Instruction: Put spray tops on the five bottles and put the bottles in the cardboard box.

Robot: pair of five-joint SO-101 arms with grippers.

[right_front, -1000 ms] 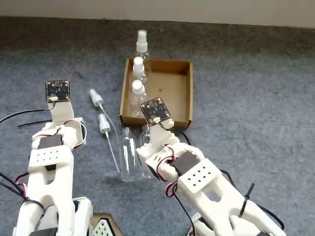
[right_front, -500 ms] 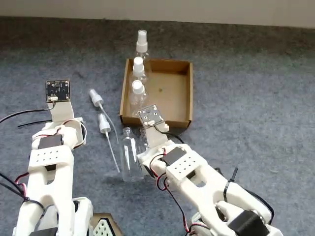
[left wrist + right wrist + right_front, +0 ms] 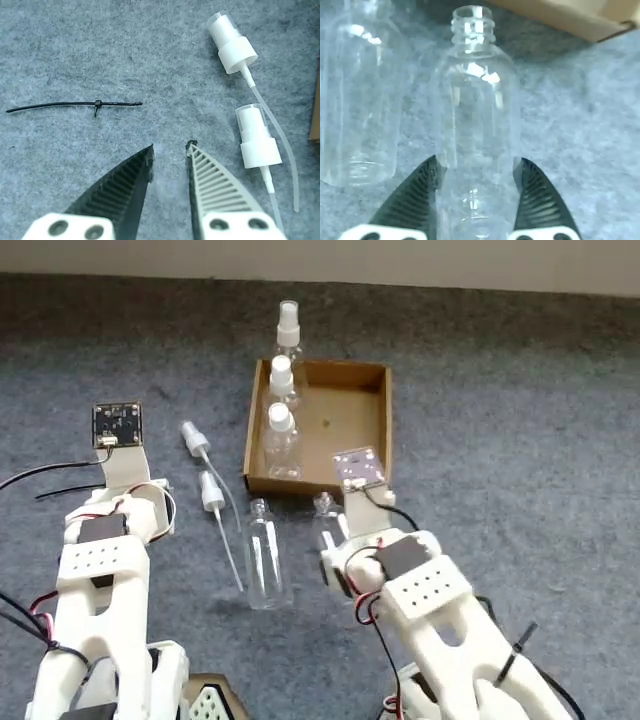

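**Right claw on an uncapped bottle; left claw idle beside loose spray tops**

Right claw (image 3: 478, 164): the black fingers are closed against both sides of a clear plastic bottle without a top (image 3: 477, 115), gripping its lower body. The bottle's open threaded neck points toward the brown cardboard box (image 3: 386, 430). In the high view the neck lies just in front of the box's near wall.

A second clear uncapped bottle (image 3: 262, 558) lies on its side on the grey felt-covered tabletop (image 3: 520, 390). It is just beside the held one, with its neck also toward the box.

Left claw (image 3: 170, 147): one black finger and one white finger are parted by a narrow gap, with nothing between them. The tips are over bare tabletop.
- One white spray top with a long thin dip tube (image 3: 232, 42) and another white spray top (image 3: 257, 142) lie near the claw, side by side and clear of the fingertips.
- A thin black cable tie (image 3: 75, 105) lies on the other side of the claw.

Box contents: two clear bottles fitted with white spray tops, the farther capped bottle (image 3: 283, 380) and the nearer capped bottle (image 3: 281, 435). Both sit against the wall closest to the loose tops.

A third capped bottle (image 3: 288, 330) is at the box's far wall. It appears to stand just outside, but the angle does not settle this.
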